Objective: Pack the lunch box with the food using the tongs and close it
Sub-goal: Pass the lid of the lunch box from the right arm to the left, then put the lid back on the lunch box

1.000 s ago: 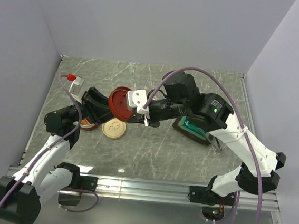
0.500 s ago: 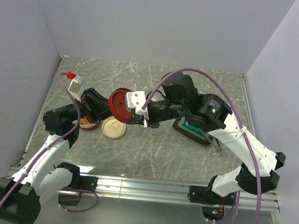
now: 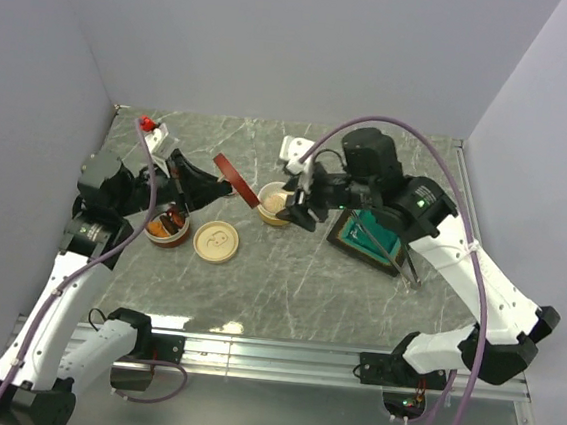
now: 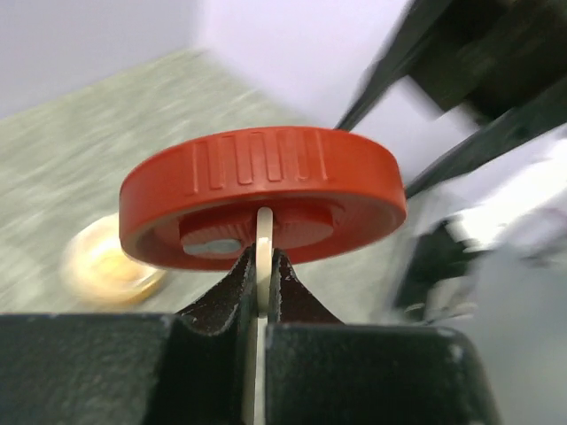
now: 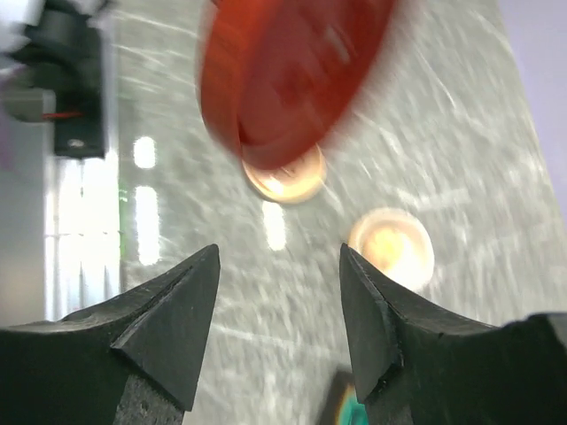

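Observation:
My left gripper (image 3: 212, 185) is shut on a cream tab under a red round lid (image 4: 266, 190), and holds the lid (image 3: 237, 180) tilted edge-on above the table. My right gripper (image 3: 300, 210) is open and empty, just right of an open tan container (image 3: 273, 203) with food in it. A red-brown container (image 3: 166, 227) with food stands by the left arm. The green lunch box (image 3: 365, 238) lies under the right arm, with the silver tongs (image 3: 408, 267) along its right side. In the right wrist view the open gripper (image 5: 279, 266) faces the blurred lid (image 5: 283, 80).
A tan lid (image 3: 216, 241) lies flat to the right of the red-brown container. Grey walls close the table on the left, back and right. A metal rail (image 3: 270, 352) runs along the near edge between the arm bases.
My left gripper closed on the red lid. My right gripper let go of it, opened and drew back to the right. The left arm turned with the lid, and the tan container came into view.

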Robot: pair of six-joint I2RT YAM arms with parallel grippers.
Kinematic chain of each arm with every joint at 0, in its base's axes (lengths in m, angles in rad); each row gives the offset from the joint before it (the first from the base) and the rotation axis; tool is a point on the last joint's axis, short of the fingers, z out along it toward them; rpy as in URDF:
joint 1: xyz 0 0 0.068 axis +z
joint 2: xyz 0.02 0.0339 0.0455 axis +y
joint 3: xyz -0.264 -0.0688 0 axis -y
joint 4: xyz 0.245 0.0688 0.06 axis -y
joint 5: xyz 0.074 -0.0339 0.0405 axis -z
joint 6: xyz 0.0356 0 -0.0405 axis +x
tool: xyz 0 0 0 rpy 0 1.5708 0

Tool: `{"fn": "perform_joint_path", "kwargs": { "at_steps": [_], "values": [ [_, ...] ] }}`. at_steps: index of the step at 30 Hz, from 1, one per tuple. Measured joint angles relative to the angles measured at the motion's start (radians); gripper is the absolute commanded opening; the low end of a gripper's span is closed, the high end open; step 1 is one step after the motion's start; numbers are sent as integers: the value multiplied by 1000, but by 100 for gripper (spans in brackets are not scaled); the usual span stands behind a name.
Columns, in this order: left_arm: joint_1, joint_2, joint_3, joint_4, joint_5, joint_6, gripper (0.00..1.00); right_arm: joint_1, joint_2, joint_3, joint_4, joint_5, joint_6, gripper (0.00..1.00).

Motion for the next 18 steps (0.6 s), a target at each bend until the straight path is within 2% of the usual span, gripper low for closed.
{"fn": "perform_joint_path", "kwargs": {
  "at_steps": [5, 8, 12, 18],
  "values": [
    [0, 66, 183, -446, -230, 370, 1, -112, -83, -127, 32, 28, 30, 64],
    [0, 134, 259, -639, -365, 534, 1, -138, -123, -185, 42, 39, 39, 64],
    [1, 203, 298, -840, -520, 659, 1, -174, -153, -237, 61, 55, 50, 64],
    [1, 322, 376, -1048, -682, 739, 4, -197, -165, -317, 72, 72, 60, 64]
  ]
}}
